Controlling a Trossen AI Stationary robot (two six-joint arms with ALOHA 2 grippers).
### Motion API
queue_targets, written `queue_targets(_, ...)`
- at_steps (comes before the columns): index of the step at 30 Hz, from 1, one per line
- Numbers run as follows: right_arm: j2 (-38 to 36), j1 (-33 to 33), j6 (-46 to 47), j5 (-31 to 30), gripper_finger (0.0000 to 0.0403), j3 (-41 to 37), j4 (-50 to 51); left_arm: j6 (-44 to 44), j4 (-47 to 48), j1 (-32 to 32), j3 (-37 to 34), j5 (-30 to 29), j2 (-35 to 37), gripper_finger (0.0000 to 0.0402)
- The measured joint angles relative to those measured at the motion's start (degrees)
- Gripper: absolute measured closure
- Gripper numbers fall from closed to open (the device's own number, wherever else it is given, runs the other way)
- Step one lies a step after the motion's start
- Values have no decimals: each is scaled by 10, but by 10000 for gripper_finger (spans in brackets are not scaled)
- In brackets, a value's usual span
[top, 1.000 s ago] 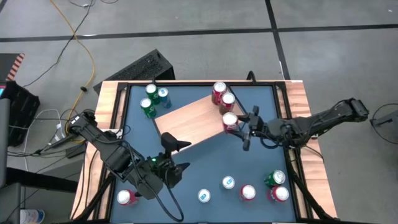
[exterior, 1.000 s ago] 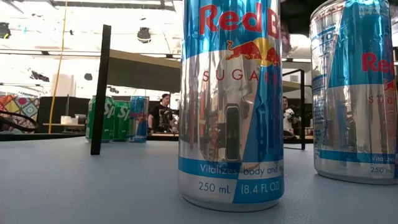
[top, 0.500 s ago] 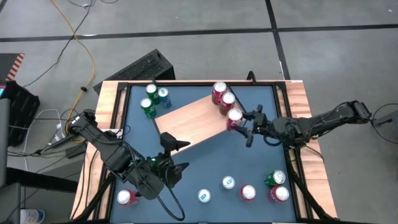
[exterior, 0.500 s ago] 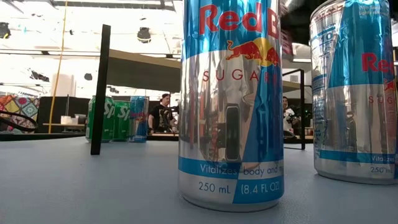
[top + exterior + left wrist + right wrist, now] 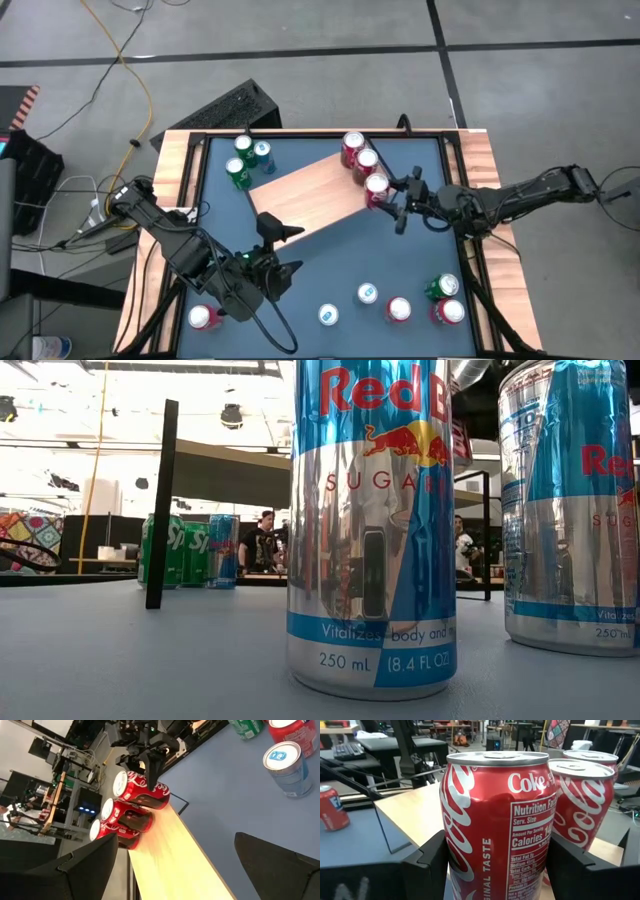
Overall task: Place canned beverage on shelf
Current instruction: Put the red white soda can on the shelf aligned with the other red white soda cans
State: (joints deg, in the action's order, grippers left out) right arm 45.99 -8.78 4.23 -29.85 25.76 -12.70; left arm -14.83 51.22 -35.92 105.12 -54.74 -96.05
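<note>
1. High view: the right gripper (image 5: 393, 204) reaches in from the right tabletop (image 5: 300, 250) edge, its fingers grasping a red can (image 5: 377, 189) at the shelf's (image 5: 305, 195) right end, in line with two more red cans (image 5: 356, 152) there. The left gripper (image 5: 283, 250) hangs just off the shelf's near edge, fingers spread and empty. Loose cans (image 5: 398, 309) stand along the near tabletop edge and a green and blue group (image 5: 246, 160) at the far left.

2. Low view: two blue-and-silver cans (image 5: 371, 520) fill the picture; a shelf leg (image 5: 162, 505) stands behind. Part of the right gripper shows between them.

3. Left wrist view: the held can (image 5: 145, 791) sits on the wooden board beside the other two, the right arm's fingers (image 5: 152, 765) about its lower half. This arm's own fingers (image 5: 275, 865) stand wide apart.

4. Right wrist view: the Coke can (image 5: 495, 820) stands upright between the dark fingers (image 5: 432, 862), its neighbour (image 5: 582, 802) just beside it; whether its base rests fully on the wood I cannot tell from here.

5. Step in hand, as I judge it: setting the can down on the shelf. The next move calls for releasing it straight and backing away without nudging the row.
</note>
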Motion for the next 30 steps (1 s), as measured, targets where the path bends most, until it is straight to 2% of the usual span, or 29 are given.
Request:
queue_targets(5,-19,0,-13,1,157,-2,0,0,2,0,0,0,0,16)
queue_targets(11,-81,2,-10,14,156,-87,-99,-3,4,0,0,-1,0,16)
queue_targets(16,-117,19,-13,33,156,-95,-112,-12,3,1,0,-3,0,16)
queue_targets(30,-73,73,-2,88,156,-96,-101,-10,3,1,0,-8,0,16)
